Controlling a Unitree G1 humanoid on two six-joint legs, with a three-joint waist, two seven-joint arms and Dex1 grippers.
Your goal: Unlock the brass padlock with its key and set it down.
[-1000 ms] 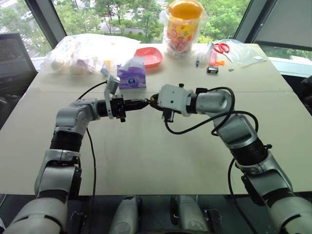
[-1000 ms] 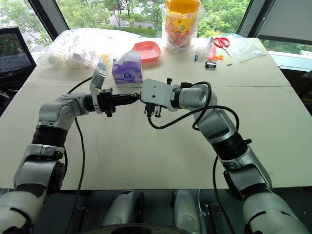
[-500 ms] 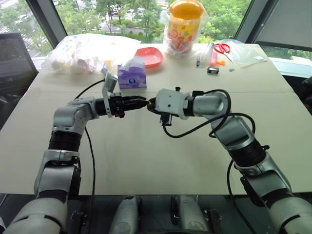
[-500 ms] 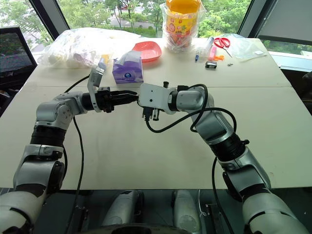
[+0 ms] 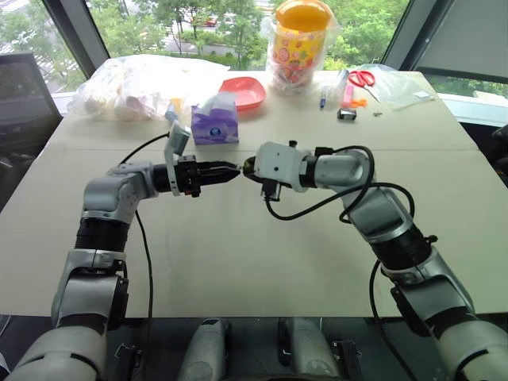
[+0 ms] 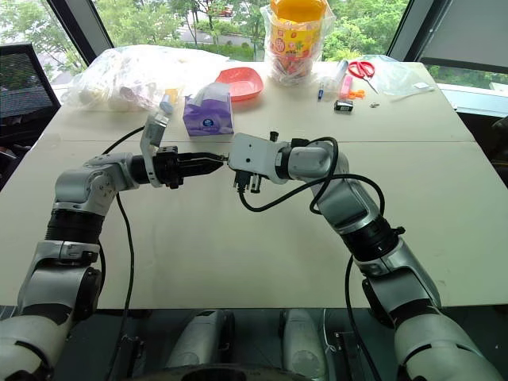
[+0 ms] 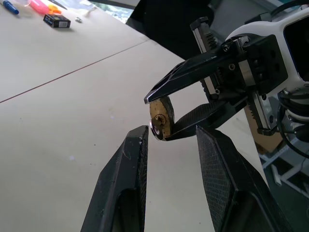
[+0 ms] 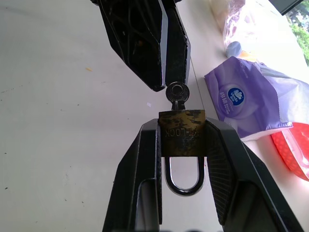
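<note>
Opened since a second ago: left gripper (image 7: 169, 140), fingers now spread apart and level above the table (image 5: 238, 262), tips flanking the key (image 8: 176, 94) without pinching it; just right of that, key seated in the bottom of the brass padlock (image 8: 181, 131), round head poking toward the left fingertips; further right, right gripper (image 8: 182, 140) pinching the padlock body between both fingers, silver shackle (image 8: 183, 181) looped back between them, closed; behind, purple tissue pack (image 5: 214, 123) and red dish (image 5: 242, 91).
</note>
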